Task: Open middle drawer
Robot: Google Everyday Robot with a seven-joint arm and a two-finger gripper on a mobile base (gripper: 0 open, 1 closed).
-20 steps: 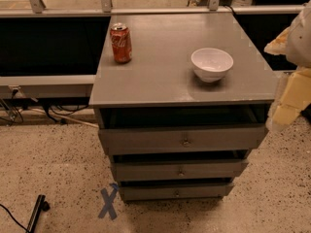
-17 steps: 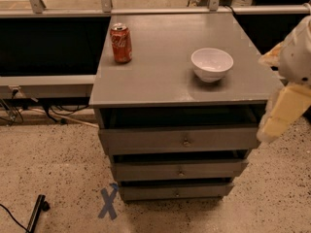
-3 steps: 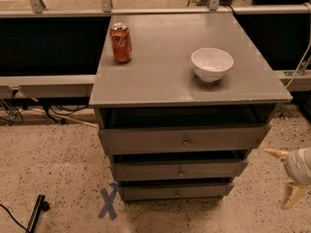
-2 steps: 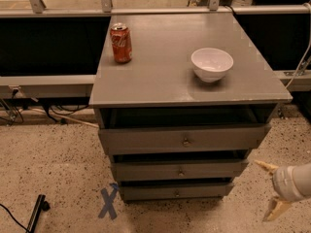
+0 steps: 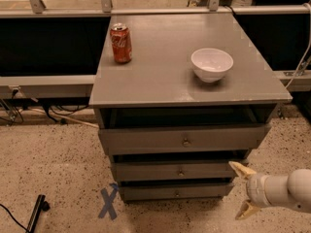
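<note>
Middle drawer (image 5: 150, 171) (perhaps wood), smooth hand (image 5: 237, 191) beside

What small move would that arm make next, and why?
Probably a short slide left, toward the knob of the middle drawer: the gripper hangs open by the right side of the cabinet, about level with that drawer, well apart from the knob.

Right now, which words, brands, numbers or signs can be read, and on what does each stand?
"X": blue tape mark on the floor.
The red can: white lettering, too blurred to read.
The gripper, lower right beside the middle drawer, fingers open: no text.
</note>
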